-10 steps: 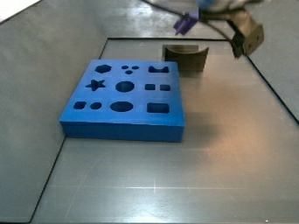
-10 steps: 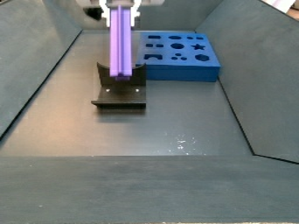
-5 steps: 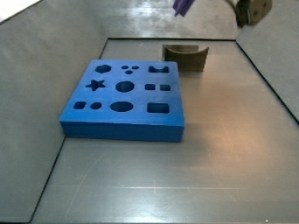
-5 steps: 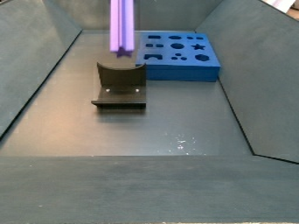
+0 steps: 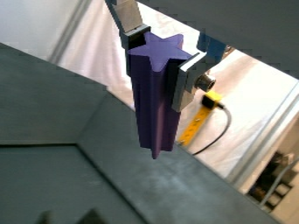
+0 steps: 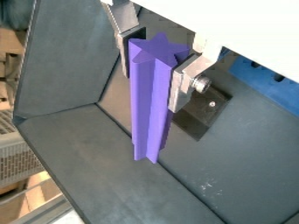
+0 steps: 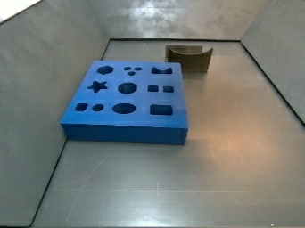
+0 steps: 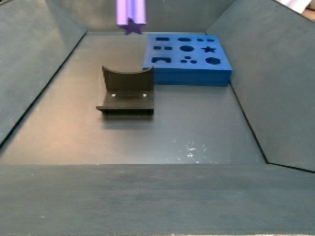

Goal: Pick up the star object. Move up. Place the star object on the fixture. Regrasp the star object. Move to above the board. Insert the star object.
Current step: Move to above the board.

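The star object (image 5: 156,105), a long purple prism, hangs tilted with my gripper (image 5: 160,56) shut on its upper end; both wrist views show the silver fingers (image 6: 181,80) pressed against opposite sides of the star object (image 6: 149,109). In a side view only its lower tip (image 8: 132,14) shows at the frame's upper edge, high above the fixture (image 8: 127,88); the gripper itself is out of that frame. The fixture (image 7: 188,58) stands empty behind the blue board (image 7: 125,98). The board (image 8: 189,57) lies beside the fixture, its holes unfilled.
Grey sloping walls (image 8: 50,74) enclose the floor on all sides. A black cable (image 5: 211,107) hangs outside the enclosure. In a wrist view the fixture's base plate (image 6: 207,114) and a strip of the board (image 6: 267,72) lie far below the prism.
The gripper has risen straight up with the star object. It has left one side view completely, and only the prism's lower tip remains in the other.
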